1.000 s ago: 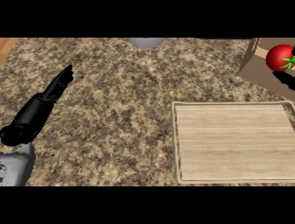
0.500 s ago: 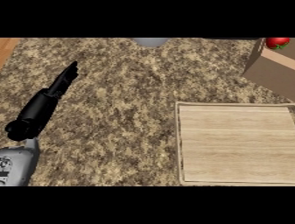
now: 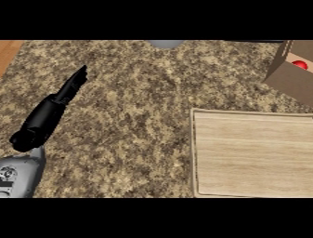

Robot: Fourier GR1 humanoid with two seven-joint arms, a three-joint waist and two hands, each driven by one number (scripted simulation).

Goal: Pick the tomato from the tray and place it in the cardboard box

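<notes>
A small round red tomato (image 3: pixel 299 64) is seen inside the brown cardboard box (image 3: pixel 303 86) at the upper right, apparently partly hidden by its wall. The light wooden tray (image 3: pixel 258 155) lies bare on the speckled granite table (image 3: pixel 145 102). The black left hand (image 3: pixel 73 86) is held with fingers straight and together, touching nothing.

The speckled worktop (image 3: pixel 152 102) lies bare across its middle, from the far edge to the near one, giving a hand a wide lane. On the left, the left hand (image 3: pixel 62 95) and its forearm lie stretched over the surface, fingers straight, filling a slanted strip there. On the right, the wooden tray (image 3: pixel 258 158) takes up the near corner; its low rim is the only edge to clear. Beyond it, the cardboard box (image 3: pixel 303 83) stands at the far right, its wall blocking that corner.
</notes>
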